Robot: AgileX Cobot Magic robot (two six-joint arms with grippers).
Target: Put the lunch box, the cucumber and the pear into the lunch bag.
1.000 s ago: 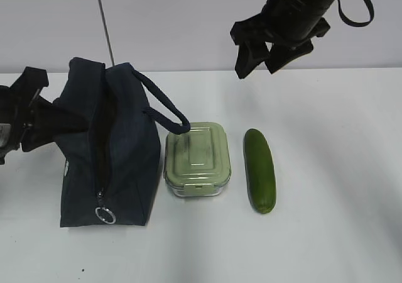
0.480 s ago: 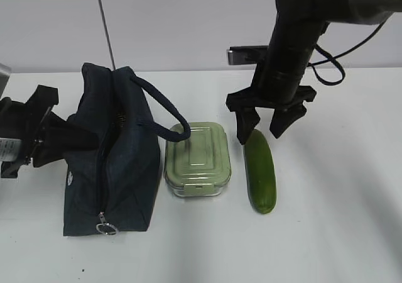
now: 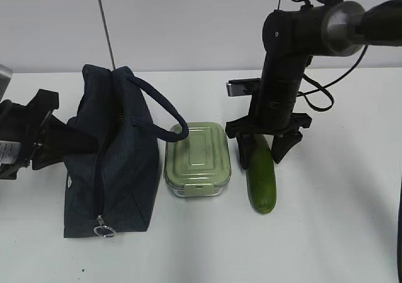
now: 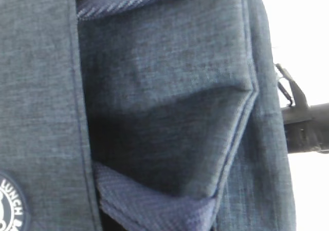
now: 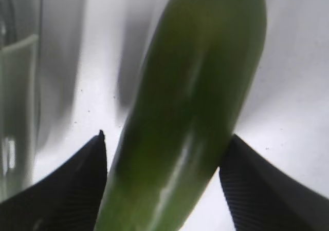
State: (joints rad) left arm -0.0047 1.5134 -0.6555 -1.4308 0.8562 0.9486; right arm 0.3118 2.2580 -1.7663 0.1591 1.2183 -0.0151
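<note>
The dark green cucumber (image 3: 261,185) lies on the white table, right of the lunch box (image 3: 196,159) with its pale green lid. My right gripper (image 3: 260,160) is open and down over the cucumber's far end, one finger on each side; the right wrist view shows the cucumber (image 5: 195,87) between the black fingertips (image 5: 77,185). The navy lunch bag (image 3: 119,170) stands left of the box, its zipper slit on top and ring pull (image 3: 100,231) at the front. My left gripper (image 3: 38,135) holds the bag's left side; the left wrist view shows mostly bag fabric (image 4: 169,102). The pear is out of view.
A loop handle (image 3: 164,107) of the bag arches over to the lunch box's corner. The box's clear base (image 5: 15,97) shows at the left edge of the right wrist view. White table surface (image 3: 339,220) lies to the right of and in front of the cucumber.
My right gripper has come down from above the table to straddle the cucumber's far end. The bag has shifted a little and stands more upright.
</note>
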